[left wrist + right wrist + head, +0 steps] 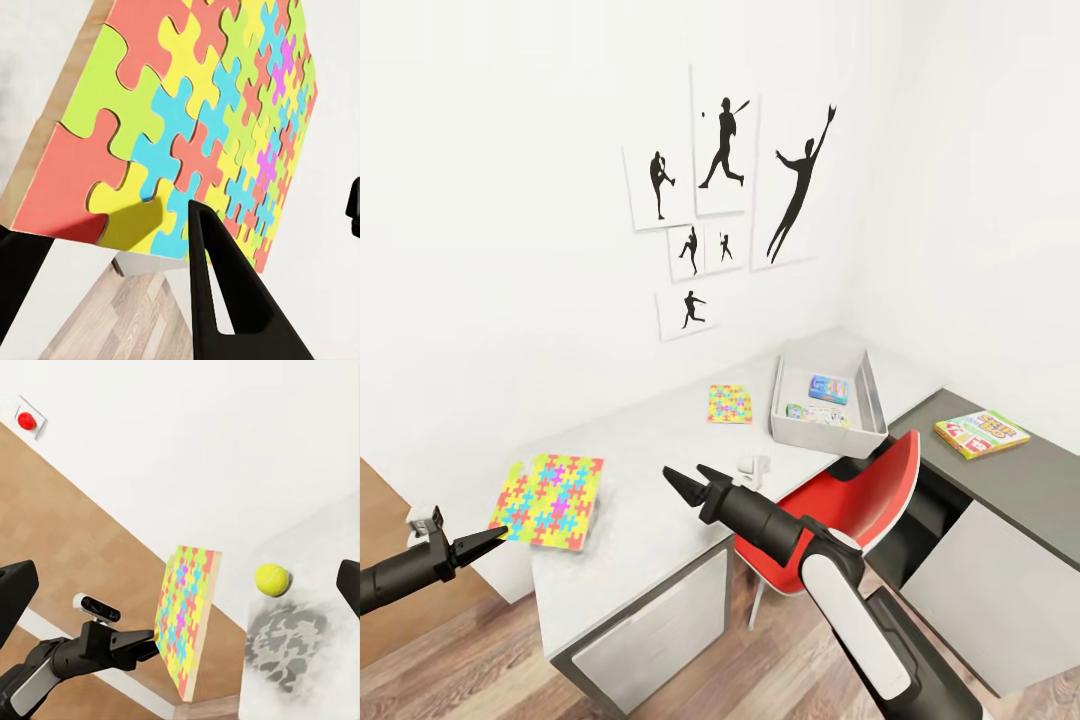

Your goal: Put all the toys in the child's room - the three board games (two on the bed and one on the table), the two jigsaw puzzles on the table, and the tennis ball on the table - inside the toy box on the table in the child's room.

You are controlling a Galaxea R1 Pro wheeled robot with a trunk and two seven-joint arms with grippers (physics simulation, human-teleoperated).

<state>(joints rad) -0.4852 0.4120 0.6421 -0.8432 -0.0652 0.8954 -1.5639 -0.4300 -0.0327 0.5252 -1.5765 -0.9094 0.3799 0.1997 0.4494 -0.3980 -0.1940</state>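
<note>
A large jigsaw puzzle (pixel 550 498) is held up in the air at the near left end of the pale table (pixel 660 440), partly over its edge. My left gripper (pixel 495 540) grips the puzzle's (pixel 187 127) near corner, its fingers (pixel 217 285) on either face. A smaller jigsaw puzzle (pixel 730 403) lies further back. The grey toy box (pixel 875 405) holds a blue board game (pixel 828 386) and a pale one (pixel 815 413). A yellow-green board game (pixel 982 432) rests on the dark cabinet top. My right gripper (pixel 688 480) hovers open over the table, facing the tennis ball (pixel 271 580).
A red chair (pixel 850 510) is tucked under the table just right of my right arm. A small white camera sits on my right wrist. Black silhouette posters (pixel 720 200) hang on the white wall. Wood floor shows below the table.
</note>
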